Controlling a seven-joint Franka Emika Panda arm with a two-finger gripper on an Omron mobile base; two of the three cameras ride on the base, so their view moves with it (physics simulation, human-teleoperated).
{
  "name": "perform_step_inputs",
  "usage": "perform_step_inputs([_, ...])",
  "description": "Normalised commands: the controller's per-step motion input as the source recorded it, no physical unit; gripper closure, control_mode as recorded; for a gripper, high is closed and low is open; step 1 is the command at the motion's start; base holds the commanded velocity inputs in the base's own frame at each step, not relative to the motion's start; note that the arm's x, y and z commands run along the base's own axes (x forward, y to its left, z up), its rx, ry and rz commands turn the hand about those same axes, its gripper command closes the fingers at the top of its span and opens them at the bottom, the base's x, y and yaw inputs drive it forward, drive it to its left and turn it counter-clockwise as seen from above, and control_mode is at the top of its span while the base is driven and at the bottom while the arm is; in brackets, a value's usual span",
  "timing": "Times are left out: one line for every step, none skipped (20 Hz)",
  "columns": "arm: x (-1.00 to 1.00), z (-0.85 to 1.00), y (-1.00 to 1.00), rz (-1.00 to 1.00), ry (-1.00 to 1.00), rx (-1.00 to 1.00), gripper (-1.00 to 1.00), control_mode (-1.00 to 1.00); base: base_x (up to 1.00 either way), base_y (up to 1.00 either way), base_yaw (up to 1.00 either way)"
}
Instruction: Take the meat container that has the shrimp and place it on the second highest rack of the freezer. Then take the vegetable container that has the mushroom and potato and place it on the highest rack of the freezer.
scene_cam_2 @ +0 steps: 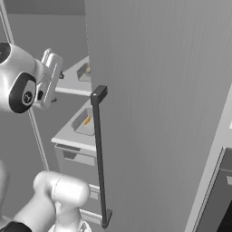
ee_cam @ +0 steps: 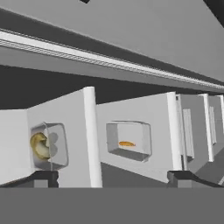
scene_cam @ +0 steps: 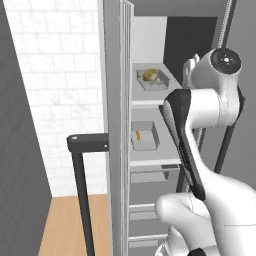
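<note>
The freezer [scene_cam: 118, 100] stands open, its door [scene_cam_2: 158, 90] swung out. On the highest rack [scene_cam: 150, 101] rests the vegetable container [scene_cam: 152, 78] with a potato and a mushroom, also seen as a tray [ee_cam: 49, 146] in the hand view. One level down, the second highest rack [scene_cam: 155, 161] bears the meat container [scene_cam: 144, 136] with the orange shrimp [ee_cam: 127, 143]. My gripper [ee_cam: 113, 178] is open with nothing between its fingers. It hangs in front of the shelves, apart from both trays, as the hand [scene_cam_2: 50, 78] shows in the right base view.
The door's long dark handle [scene_cam_2: 99, 154] runs down its front and juts out at the left [scene_cam: 82, 150]. Grey drawers [scene_cam_2: 77, 161] sit under the shelves. A black-fronted oven [scene_cam_2: 222, 195] stands at lower right. Tiled wall [scene_cam: 60, 75] and wood floor [scene_cam: 70, 225] lie left.
</note>
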Motion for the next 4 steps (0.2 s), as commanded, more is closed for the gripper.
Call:
perform_step_inputs([-1.00,-0.07,0.00,0.00,0.17,0.00,-1.00,-1.00,0.00,0.00,0.00])
perform_step_inputs([-1.00,-0.10,0.00,0.00,0.18,0.00,-1.00,-1.00,0.00,0.00,0.00])
perform_step_inputs([-1.00,-0.11,0.00,0.00,0.19,0.00,-1.00,-1.00,0.00,0.00,0.00])
perform_step_inputs([-1.00,-0.10,0.00,0.00,0.23,0.00,-1.00,-1.00,0.00,0.00,0.00])
